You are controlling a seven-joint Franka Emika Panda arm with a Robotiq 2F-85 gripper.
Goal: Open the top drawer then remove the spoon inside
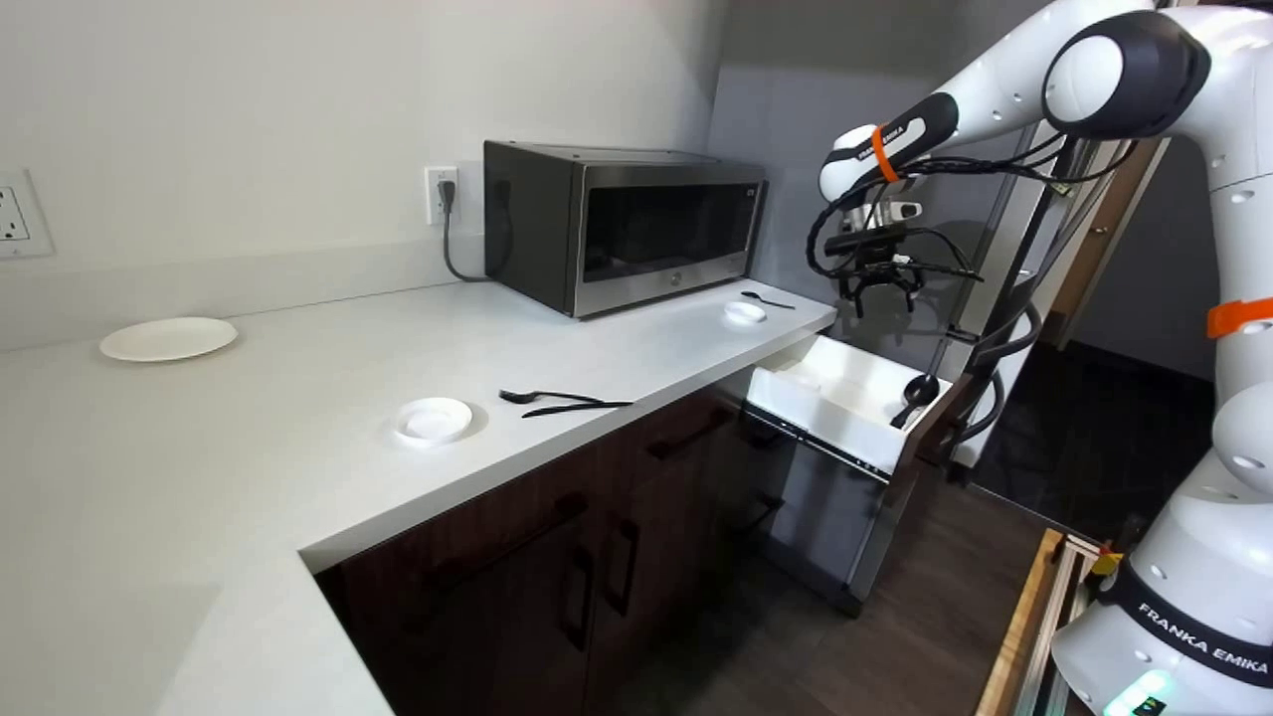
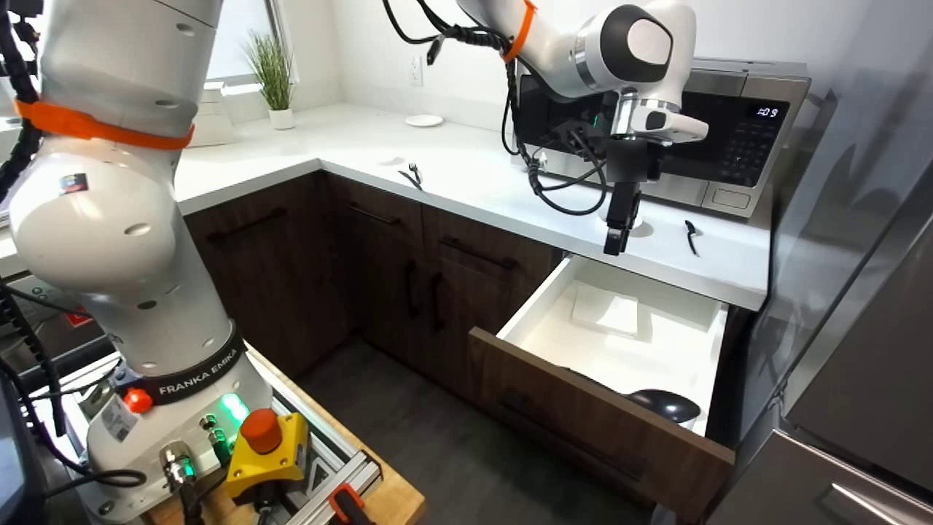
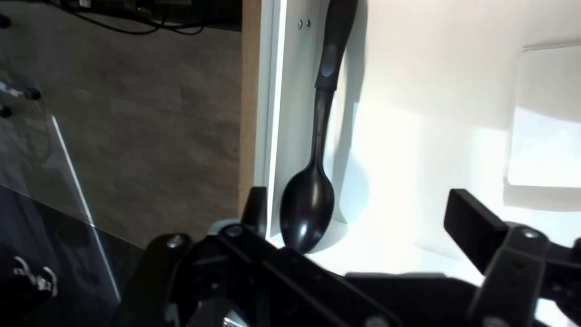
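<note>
The top drawer stands pulled open, with its white inside (image 1: 820,423) and dark-brown front (image 2: 601,419) showing in both exterior views. The dark spoon (image 2: 665,403) lies inside along the drawer front; its handle is mostly hidden behind the front panel in that exterior view. In the wrist view the spoon (image 3: 307,204) lies with its bowl near the jaws and its handle running to the top edge, partly cut off. My gripper (image 1: 884,301) is open and empty, above the drawer and apart from the spoon. In the wrist view the fingers (image 3: 358,215) are wide apart, the bowl nearer the left finger.
A flat white box-like object (image 2: 606,311) lies farther back in the drawer. The counter edge (image 2: 700,277) and microwave (image 1: 666,234) stand behind the gripper. A small dark utensil (image 2: 690,237) and white dish (image 1: 744,312) lie on the counter. A grey refrigerator (image 2: 845,219) stands beside the drawer.
</note>
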